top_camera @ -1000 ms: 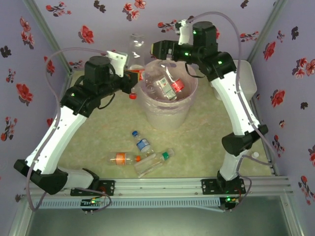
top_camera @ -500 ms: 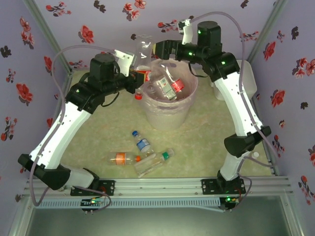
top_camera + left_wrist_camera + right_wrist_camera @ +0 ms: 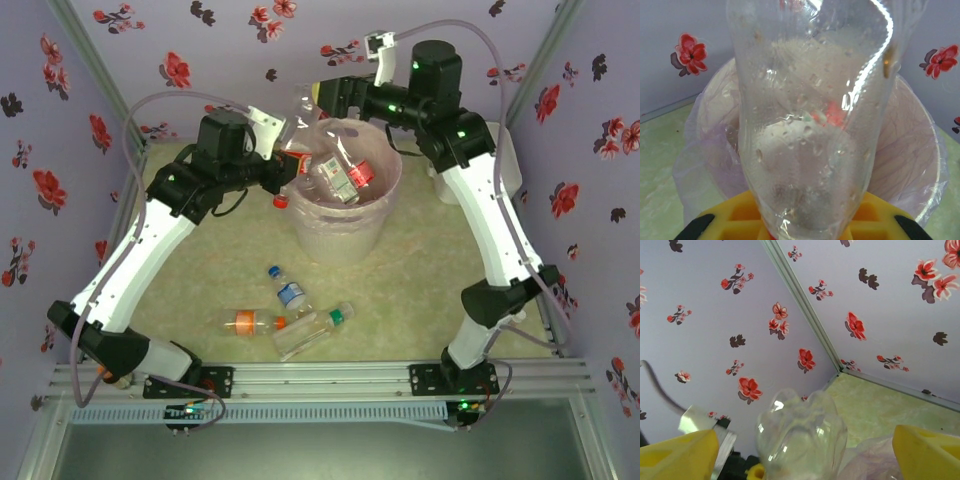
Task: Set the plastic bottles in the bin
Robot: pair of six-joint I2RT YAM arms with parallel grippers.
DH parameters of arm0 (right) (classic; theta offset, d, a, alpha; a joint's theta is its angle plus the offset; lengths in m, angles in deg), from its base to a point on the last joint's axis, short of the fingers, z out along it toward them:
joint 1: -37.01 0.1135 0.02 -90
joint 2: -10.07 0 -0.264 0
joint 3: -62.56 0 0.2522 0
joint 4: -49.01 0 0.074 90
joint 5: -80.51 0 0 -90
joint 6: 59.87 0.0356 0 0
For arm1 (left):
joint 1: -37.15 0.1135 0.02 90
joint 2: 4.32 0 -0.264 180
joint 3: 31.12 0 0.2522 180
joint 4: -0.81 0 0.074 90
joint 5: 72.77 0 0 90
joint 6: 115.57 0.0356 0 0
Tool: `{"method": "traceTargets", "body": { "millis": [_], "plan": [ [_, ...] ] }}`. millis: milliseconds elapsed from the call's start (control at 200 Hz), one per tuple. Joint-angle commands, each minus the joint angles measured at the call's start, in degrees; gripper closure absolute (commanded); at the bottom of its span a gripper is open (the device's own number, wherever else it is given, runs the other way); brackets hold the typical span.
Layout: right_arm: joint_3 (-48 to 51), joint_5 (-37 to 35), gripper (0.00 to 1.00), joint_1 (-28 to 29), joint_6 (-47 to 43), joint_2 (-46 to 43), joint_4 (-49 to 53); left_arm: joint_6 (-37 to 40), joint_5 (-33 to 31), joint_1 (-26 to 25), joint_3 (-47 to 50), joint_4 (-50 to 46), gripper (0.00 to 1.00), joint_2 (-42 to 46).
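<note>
My left gripper is shut on a clear plastic bottle that stands bottom-up, its red cap hanging just outside the left rim of the bin. In the left wrist view this bottle rises between the yellow fingers, with the bag-lined bin behind it. The right gripper is open over the bin's far rim, close to the bottle's base, its fingers wide of it. Several bottles lie inside the bin. Three bottles lie on the table: blue-capped, orange-labelled, green-capped.
A white box stands at the right behind the right arm. Flowered walls close in the back and both sides. The three loose bottles lie near the front rail, between the two arm bases.
The left arm has carried the bottle to the right, up to the bin's left rim. The right arm has drawn back and up a little.
</note>
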Motion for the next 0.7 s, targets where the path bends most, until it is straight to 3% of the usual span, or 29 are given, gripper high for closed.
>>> {"method": "traceTargets", "body": {
  "millis": [0,245,365,445,505,565,625,695],
  "plan": [
    [-3.4,1.7,0.11,1.1,2.1,3.6,1.1,3.1,1.1,-0.5,-1.0,0.0,1.0,0.2],
    [-2.7,4.3,0.21,1.3,5.3,5.2,-0.2,3.5,0.9,-0.4,-1.8,-0.3,1.0,-1.0],
    [-2.5,3.8,0.37,1.1,5.2,5.0,0.1,3.3,0.1,-0.4,-1.8,0.4,1.0,-0.9],
    [-2.6,3.2,0.47,0.7,5.9,4.9,-0.6,3.0,-1.2,-0.4,-1.4,1.1,0.94,-0.6],
    [-2.5,3.0,0.54,0.1,6.5,4.5,-1.7,2.4,-3.1,-0.4,-0.7,2.2,0.79,-0.2],
    [-2.8,3.0,0.62,-0.8,7.6,4.4,-3.4,1.8,-5.6,-0.2,-0.2,2.6,0.47,0.1],
    [-3.7,3.2,0.67,-1.9,8.9,4.1,-5.3,1.0,-7.3,0.2,-0.2,2.4,0.23,0.4],
    [-5.3,4.0,0.71,-3.7,10.3,3.8,-6.5,-0.2,-9.2,0.9,0.5,2.8,0.1,1.3]
  ]
}}
